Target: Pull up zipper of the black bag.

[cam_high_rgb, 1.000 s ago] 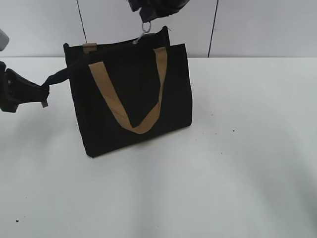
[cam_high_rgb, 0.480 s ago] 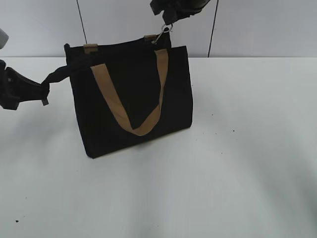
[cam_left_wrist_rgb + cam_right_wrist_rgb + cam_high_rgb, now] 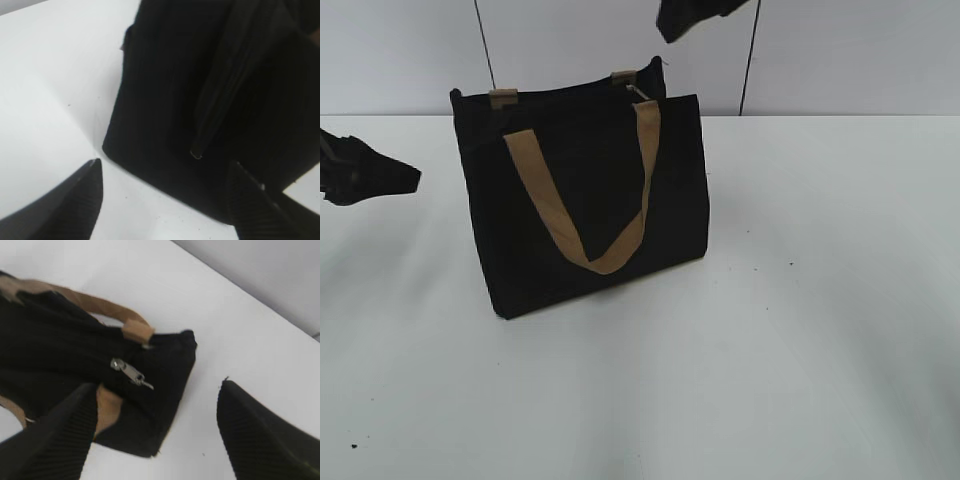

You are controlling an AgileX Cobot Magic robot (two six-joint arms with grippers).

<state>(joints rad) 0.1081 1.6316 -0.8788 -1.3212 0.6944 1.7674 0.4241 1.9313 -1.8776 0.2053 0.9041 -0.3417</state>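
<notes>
Right wrist view: zipper lying loose at the end of the black bag near the tan strap tab, right gripper spread wide above it, holding nothing. Left gripper likewise spread, facing the bag's side strap, not touching. Closing pull apparently done, release step in hand. Next: backing both arms clear without snagging fabric.

Black bag with tan handles, silver zipper, white table.

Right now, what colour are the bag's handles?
Tan, against the black bag; the handle shows best in the exterior view.
</notes>
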